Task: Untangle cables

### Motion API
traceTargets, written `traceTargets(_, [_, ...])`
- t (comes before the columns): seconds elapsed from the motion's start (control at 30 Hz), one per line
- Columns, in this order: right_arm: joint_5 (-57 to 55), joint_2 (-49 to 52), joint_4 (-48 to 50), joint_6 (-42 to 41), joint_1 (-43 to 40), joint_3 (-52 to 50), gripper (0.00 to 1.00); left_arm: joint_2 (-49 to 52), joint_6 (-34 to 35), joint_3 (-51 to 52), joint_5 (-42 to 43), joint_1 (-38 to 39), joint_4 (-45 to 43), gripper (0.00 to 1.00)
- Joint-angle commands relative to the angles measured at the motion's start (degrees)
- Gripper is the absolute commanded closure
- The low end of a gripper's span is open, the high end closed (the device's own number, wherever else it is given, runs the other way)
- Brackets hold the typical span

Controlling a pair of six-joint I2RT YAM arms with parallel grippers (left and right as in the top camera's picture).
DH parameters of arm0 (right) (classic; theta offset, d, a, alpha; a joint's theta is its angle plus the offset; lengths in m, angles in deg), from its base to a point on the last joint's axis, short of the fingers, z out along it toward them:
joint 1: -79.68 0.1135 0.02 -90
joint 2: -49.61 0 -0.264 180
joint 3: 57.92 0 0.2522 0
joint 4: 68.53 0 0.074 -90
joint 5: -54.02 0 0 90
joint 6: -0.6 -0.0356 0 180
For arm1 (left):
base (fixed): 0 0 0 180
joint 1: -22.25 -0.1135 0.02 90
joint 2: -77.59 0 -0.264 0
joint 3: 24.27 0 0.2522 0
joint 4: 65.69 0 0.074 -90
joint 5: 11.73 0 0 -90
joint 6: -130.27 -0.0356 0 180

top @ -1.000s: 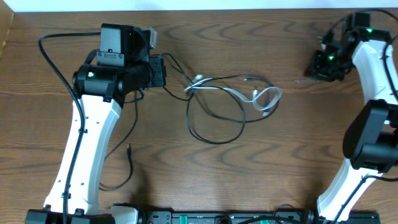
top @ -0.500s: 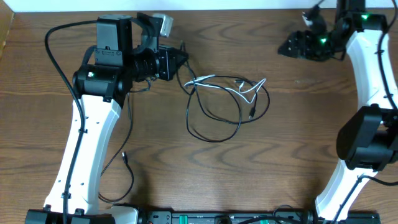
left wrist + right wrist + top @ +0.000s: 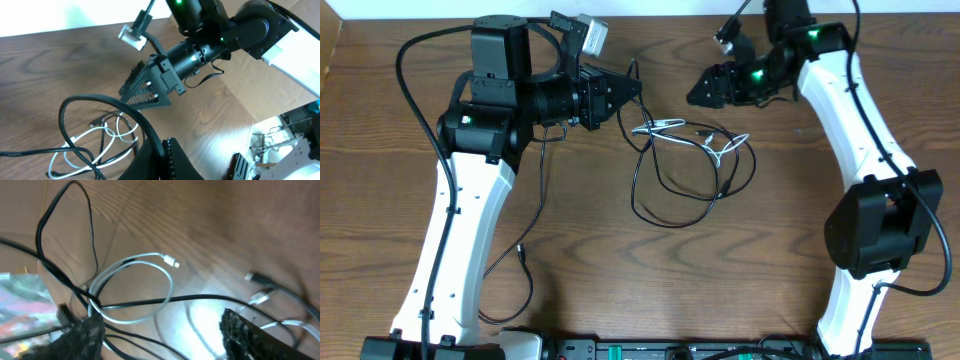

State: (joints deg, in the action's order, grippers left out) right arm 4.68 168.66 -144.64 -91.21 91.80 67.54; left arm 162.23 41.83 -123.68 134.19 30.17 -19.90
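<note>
Black cable (image 3: 670,222) pinched in closed left gripper (image 3: 634,89) | right gripper (image 3: 696,97) spread wide, empty, near white cable (image 3: 728,147) | risk: grabbing both strands together, tightening the knot

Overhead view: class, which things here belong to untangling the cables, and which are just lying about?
Belong to the job: black cable; white cable; left gripper, shut on the black cable; right gripper, open.
Just there: wooden table; thick black wire on the left arm.
</note>
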Motion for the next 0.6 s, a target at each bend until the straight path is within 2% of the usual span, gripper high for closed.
traceTargets(0.0, [-1.29, 1.14, -0.04, -11.56, 1.86, 0.90, 0.30, 0.33, -2.01, -1.53, 2.14, -0.24, -0.50, 0.93])
traceTargets(0.13, [-1.25, 2.97, 0.11, -15.34, 3.56, 0.90, 0.32, 0.33, -1.99, -1.53, 2.12, -0.24, -0.46, 0.92])
traceTargets(0.57, [0.92, 5.75, -0.22, -16.68, 6.95, 0.83, 0.39, 0.33, -1.99, -1.53, 1.92, -0.24, -0.44, 0.93])
